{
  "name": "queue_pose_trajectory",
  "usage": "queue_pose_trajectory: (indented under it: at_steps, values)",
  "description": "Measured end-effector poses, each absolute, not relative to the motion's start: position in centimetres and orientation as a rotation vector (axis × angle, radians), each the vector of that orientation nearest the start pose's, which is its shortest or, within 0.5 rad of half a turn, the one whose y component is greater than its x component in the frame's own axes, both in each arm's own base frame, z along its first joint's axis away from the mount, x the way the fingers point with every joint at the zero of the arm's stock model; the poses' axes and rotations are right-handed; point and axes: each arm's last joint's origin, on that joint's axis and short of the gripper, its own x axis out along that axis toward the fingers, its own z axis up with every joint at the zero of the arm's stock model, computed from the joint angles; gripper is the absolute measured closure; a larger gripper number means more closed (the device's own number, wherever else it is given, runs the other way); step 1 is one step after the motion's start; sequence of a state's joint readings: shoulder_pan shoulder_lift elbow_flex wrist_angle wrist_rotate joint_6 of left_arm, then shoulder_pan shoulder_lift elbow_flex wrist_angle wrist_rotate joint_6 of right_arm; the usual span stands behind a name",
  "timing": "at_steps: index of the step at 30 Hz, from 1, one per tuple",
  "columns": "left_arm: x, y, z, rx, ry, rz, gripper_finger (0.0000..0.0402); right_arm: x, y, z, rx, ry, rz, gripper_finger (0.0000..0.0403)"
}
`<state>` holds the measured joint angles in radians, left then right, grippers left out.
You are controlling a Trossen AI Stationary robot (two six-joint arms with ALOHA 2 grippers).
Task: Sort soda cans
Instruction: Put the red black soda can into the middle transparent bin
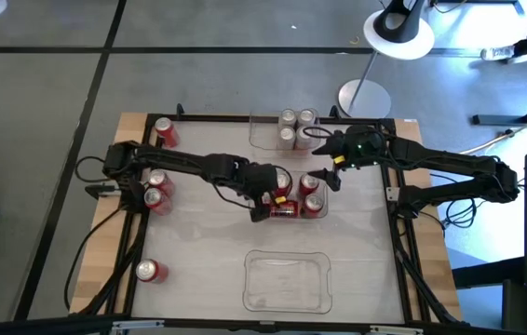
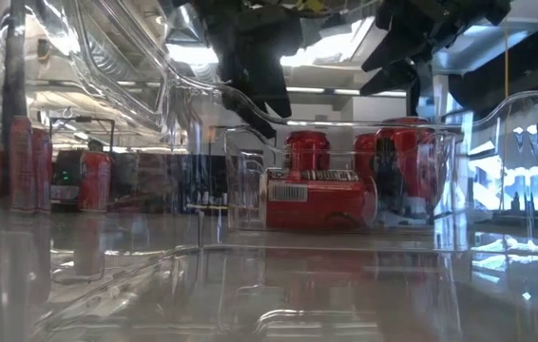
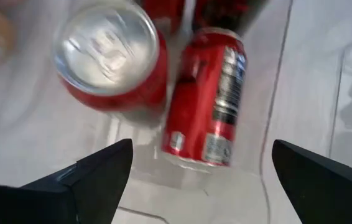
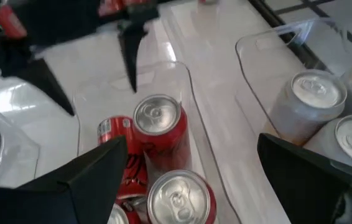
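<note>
While both arms reached over the middle tray (image 1: 323,212), the sorting of red cans into it looked to be the step in hand. The left gripper (image 1: 262,207) hung just above a red can lying on its side (image 1: 283,208) at the tray's near edge; its fingers (image 3: 101,171) were spread wide and held nothing. That can (image 3: 205,102) lay beside an upright one (image 3: 111,56), so I judged it had tipped over, or been dropped. The right gripper (image 1: 336,173) hovered at the tray's far side, between it and the far tray (image 1: 259,140), fingers (image 4: 95,171) also wide apart and empty.

The next move, as I saw it, called for either righting the fallen can or leaving it and fetching another from the surface (image 1: 198,251). Righting it would need a careful grip across the body in a tight space, with the neighbours touching.

Counting from above: four silver cans (image 1: 296,127) stood in the far tray. The middle tray held four red ones, three upright and one lying. Four more red cans waited loose at the left: one at the far corner (image 1: 165,132), two together (image 1: 157,189), one near the front (image 1: 150,271). A third tray (image 1: 287,280) at the front had nothing in it.
</note>
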<state>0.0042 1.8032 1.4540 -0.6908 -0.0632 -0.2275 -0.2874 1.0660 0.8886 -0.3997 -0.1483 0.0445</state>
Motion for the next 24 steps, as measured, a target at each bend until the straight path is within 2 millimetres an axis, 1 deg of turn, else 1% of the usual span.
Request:
queue_pose_trajectory:
  at_steps: [5, 9, 15, 21, 24]
  values:
    - [38.6, -0.3, 23.8, -0.224, 1.057, 0.14, 0.0029, 21.9, -6.0, 29.7, 0.16, 0.561, -0.148, 0.0043]
    - [39.2, -0.6, 22.7, -0.227, 1.061, 0.133, 0.0029, 22.5, -6.2, 29.0, 0.159, 0.592, -0.146, 0.0043]
    - [40.1, 0.4, 20.4, -0.244, 1.113, 0.124, 0.0029, 23.5, -6.5, 27.6, 0.173, 0.659, -0.142, 0.0043]
    - [40.4, 0.9, 19.7, -0.261, 1.124, 0.099, 0.0029, 23.8, -6.6, 27.3, 0.168, 0.671, -0.138, 0.0043]
    - [40.3, 1.0, 19.9, -0.279, 1.124, 0.081, 0.0029, 23.8, -6.6, 27.3, 0.167, 0.672, -0.138, 0.0043]
